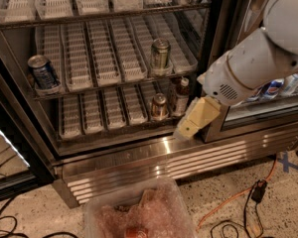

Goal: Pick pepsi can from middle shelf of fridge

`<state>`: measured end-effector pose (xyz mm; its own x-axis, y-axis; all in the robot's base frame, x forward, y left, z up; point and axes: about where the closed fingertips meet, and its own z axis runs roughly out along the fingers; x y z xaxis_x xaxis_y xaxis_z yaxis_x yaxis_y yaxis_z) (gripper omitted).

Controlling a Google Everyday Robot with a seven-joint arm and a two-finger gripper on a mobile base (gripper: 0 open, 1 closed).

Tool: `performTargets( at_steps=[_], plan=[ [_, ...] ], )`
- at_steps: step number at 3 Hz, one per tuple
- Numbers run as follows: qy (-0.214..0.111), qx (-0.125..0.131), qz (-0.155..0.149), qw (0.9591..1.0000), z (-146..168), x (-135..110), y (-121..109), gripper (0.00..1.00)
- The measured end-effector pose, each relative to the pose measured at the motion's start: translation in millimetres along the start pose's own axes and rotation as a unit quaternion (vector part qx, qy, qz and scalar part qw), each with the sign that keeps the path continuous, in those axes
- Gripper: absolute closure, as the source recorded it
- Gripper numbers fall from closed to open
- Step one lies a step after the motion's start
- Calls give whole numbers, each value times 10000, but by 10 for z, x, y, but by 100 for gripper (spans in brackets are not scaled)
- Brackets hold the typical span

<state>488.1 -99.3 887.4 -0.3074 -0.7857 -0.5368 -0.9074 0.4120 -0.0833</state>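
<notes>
pepsi can (42, 73) – blue, silver top, upright at far-left end of middle shelf (107, 58) in fridge (139, 165). gripper (186, 128) – low right by the fridge base, well apart from the can.

White arm (253, 63) slanting down from upper right, tan gripper (194, 119) at its lower-left end, pointing down-left

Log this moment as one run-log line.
stage: pre-grasp | gripper: outside fridge, low by its steel base | pepsi can: left end of middle shelf, untouched | grasp: not yet
</notes>
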Motion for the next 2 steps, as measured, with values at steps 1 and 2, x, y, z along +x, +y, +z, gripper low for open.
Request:
performTargets(
  at_steps=[1, 2],
  plan=[
    [-764, -116, -224, 9968, 241, -654, 103, 0],
    [-764, -116, -225, 9968, 242, -654, 103, 0]
  ],
)
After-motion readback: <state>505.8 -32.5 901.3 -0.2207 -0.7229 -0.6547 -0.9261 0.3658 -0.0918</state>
